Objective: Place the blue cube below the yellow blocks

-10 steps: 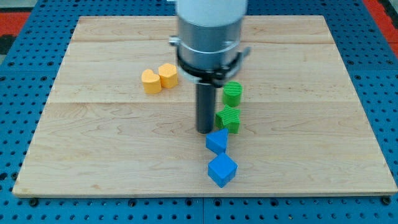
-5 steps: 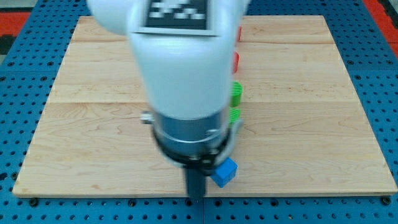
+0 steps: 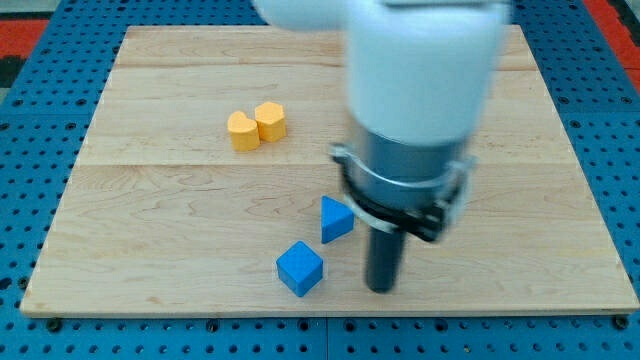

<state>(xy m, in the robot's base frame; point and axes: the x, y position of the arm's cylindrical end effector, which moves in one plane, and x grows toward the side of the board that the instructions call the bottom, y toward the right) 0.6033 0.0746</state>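
Note:
The blue cube point(image 3: 300, 268) lies near the view's bottom, left of centre. A second blue block, wedge-shaped point(image 3: 336, 218), sits just up and right of it. Two yellow blocks point(image 3: 256, 125) stand side by side and touching in the upper left part of the board; the left one is heart-shaped. My tip point(image 3: 381, 287) rests on the board to the right of the blue cube, with a clear gap between them, and below right of the blue wedge. The arm's body hides the board behind it.
The wooden board point(image 3: 150, 210) lies on a blue pegboard surface. The arm's wide white and grey body point(image 3: 420, 110) covers the upper right-centre of the board; the green and red blocks seen earlier are hidden behind it.
My tip swept from the board's middle down to the bottom edge, then right. The blue cube has moved left, and the blue wedge slightly up and left.

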